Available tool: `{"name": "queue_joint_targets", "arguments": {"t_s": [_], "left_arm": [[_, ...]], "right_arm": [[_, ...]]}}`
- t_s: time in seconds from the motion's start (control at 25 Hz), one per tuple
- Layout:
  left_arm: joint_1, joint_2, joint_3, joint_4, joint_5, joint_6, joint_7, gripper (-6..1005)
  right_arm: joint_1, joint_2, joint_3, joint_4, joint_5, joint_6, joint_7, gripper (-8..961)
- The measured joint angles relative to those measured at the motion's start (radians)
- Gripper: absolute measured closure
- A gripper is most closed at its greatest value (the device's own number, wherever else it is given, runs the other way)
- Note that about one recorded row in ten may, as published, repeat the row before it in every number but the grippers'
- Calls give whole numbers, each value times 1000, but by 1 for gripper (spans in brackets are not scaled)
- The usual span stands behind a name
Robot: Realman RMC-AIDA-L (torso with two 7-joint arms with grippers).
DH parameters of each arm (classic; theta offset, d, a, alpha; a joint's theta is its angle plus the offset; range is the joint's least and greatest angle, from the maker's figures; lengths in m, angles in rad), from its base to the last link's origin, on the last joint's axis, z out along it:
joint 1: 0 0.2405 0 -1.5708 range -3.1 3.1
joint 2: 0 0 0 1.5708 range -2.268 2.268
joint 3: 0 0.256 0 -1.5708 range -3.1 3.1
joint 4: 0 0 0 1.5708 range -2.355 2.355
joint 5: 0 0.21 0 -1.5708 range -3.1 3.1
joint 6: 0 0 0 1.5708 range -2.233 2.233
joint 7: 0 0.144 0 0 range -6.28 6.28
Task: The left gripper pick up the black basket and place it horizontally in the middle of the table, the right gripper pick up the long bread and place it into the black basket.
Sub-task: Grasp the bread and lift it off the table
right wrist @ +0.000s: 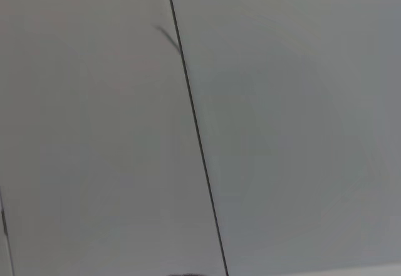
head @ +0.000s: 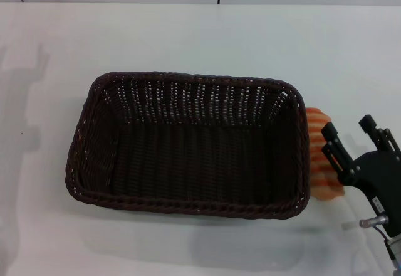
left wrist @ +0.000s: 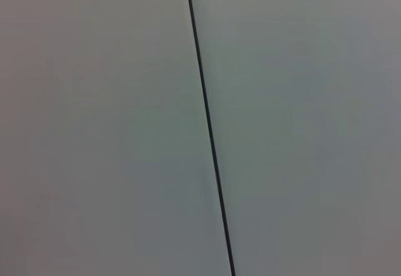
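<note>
Right gripper [head: 356, 139] is over the right side of the table [head: 188, 31], fingers spread apart, nothing held. One finger overlaps the bread [head: 318, 163]; contact can't be confirmed. Bread lies on the table just right of the basket [head: 188, 144], against its right wall, outside it. Basket sits mid-table, long side left to right, upright, nothing inside. Left gripper isn't visible; both wrist views show only grey panels with a dark seam.

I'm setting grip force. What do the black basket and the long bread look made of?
The black basket looks like woven wicker or plastic rattan: dark strands, open weave, braided rim. The long bread has orange-tan ridges with a smooth look, possibly a foam or plastic replica; real or not, I cannot tell.
</note>
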Motion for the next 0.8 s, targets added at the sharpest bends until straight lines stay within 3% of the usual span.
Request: {"name": "queue_joint_targets", "arguments": {"t_s": [0.8], "left_arm": [[-33,2,7,49,1,-25,2,183]], "right_arm": [[14,1,22,2,8,174,0,261]]}}
